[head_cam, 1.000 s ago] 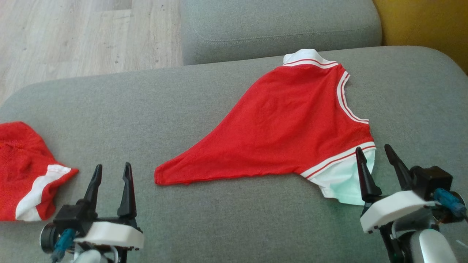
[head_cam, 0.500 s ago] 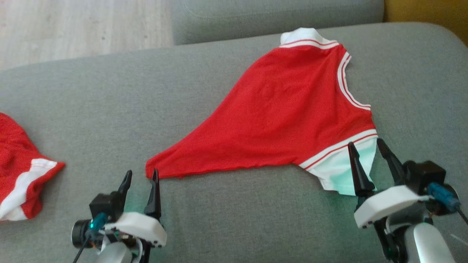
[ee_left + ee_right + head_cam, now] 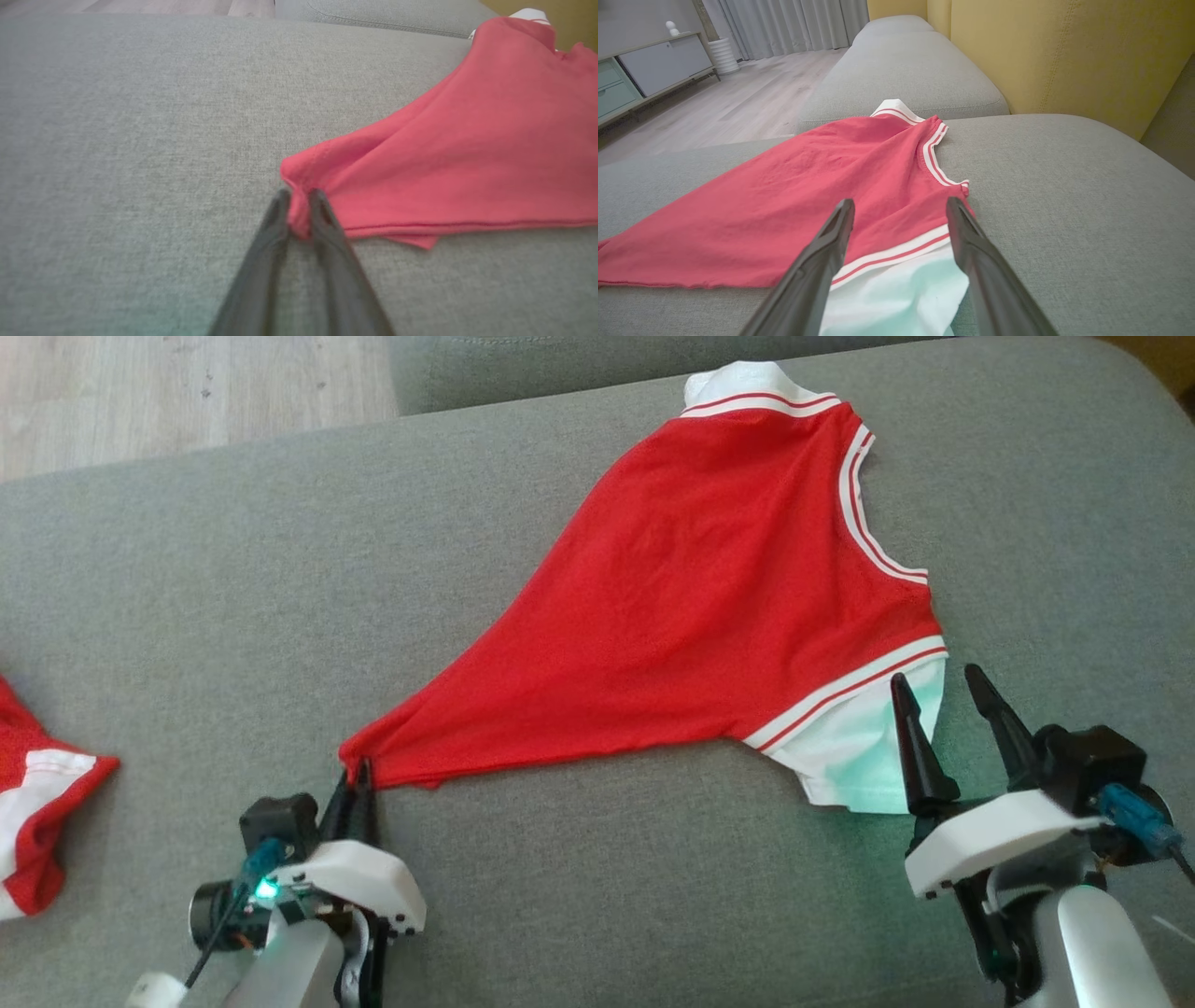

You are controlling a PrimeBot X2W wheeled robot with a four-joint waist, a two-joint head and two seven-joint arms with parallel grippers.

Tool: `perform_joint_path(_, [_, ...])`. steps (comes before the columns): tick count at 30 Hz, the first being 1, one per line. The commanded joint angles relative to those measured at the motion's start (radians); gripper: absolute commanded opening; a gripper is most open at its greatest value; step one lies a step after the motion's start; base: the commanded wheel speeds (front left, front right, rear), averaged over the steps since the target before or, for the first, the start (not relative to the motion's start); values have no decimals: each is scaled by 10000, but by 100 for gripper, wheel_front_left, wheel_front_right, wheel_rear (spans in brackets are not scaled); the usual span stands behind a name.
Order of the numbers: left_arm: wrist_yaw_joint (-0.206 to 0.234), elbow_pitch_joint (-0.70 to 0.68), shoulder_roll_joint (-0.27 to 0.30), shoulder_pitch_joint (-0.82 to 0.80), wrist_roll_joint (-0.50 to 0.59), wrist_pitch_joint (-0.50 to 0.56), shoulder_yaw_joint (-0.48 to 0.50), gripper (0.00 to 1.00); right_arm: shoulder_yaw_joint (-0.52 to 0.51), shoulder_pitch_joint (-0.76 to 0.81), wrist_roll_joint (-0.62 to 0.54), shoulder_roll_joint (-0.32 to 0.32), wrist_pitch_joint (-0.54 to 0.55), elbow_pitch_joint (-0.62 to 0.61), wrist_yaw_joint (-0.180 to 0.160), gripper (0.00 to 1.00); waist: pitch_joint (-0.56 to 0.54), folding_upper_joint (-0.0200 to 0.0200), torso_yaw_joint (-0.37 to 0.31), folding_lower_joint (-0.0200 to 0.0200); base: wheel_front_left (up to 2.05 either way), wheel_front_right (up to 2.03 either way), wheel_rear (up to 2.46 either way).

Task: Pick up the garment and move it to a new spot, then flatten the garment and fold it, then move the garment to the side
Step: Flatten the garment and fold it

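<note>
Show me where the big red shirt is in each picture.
Head view: shirt in the middle, near corner pinched by the left gripper, lower left.
Left wrist view: shirt at right, corner between the fingers.
Right wrist view: shirt central, beyond the open right gripper.
Shared landmark: its white collar, far tip.

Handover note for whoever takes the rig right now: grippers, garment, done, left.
Left gripper: pinched shut on the pointed red corner of the garment.
Right gripper: open, poised at the white end, gripping nothing.
Garment: lying skewed on the grey sofa seat, not lifted. Another red-and-white piece lies at the seat's left edge.
Done: left grip only.
Left: right grip, lift, move, flatten, fold, set aside.
</note>
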Motion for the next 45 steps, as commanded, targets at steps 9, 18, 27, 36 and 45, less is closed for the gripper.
perform_joint_path(9, [-556,627,-77,-498,-115,-133,-8,0,-324,-325,56,-127,220,-195,75,100,-116,0,63,-1,0,0,0])
perform_joint_path(18, [-635,367,-39,-173,-205,-541,112,0,-1399,150,-80,-16,1643,504,75,100,-68,0,152,-1,0,0,0])
perform_joint_path(27, [-589,-102,33,-212,-165,-607,58,0,-896,75,242,-7,1622,1971,75,100,257,0,373,-1,0,0,0])
perform_joint_path(36, [-566,-400,136,-296,-147,-631,10,0,-464,-519,158,-6,1352,3009,75,100,389,0,328,-1,0,0,0])
perform_joint_path(45, [-516,-614,244,-212,-188,-603,-46,0,-1289,-728,26,-5,892,1797,75,100,323,0,281,-1,0,0,0])
